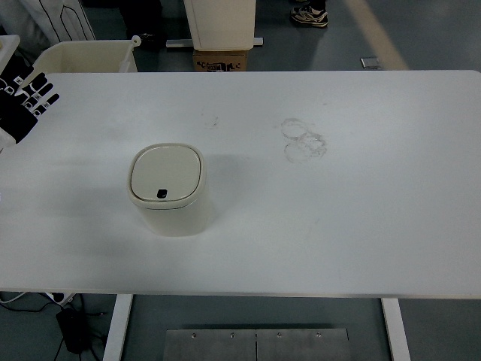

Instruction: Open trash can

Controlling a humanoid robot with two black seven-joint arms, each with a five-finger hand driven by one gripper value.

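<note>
**Closed trash can on a white table, robot hand at the far left**

On the left half of a wide white table (338, 226) stands a small cream trash can (168, 192), seen steeply from above. Its body is a rounded square, and its lid (166, 171) lies flat and shut across the top. A small dark button (161, 194) sits at the lid's near edge, the side closest to the camera. The can stands alone, upright, with bare tabletop all around it.

At the upper left edge of the picture, the robot's left hand (26, 101) is held just above the table's far left corner. It is black with white segments along the fingers (41, 89), which are spread apart and relaxed, holding nothing. The hand is well apart from the can and does not touch it. The right hand does not appear.

Right of the can, toward the table's far side, several faint ring-shaped marks (303, 139) overlap on the surface.

Beyond the far edge of the table sits a cream plastic bin (83, 56) at the left, and a brown cardboard box (222, 60) near the middle with a pale cabinet above it. A person's shoe (310, 15) shows on the grey floor at the top of the picture. Under the near edge, white table legs (116, 327) and a black cable (71, 331) are visible.
</note>
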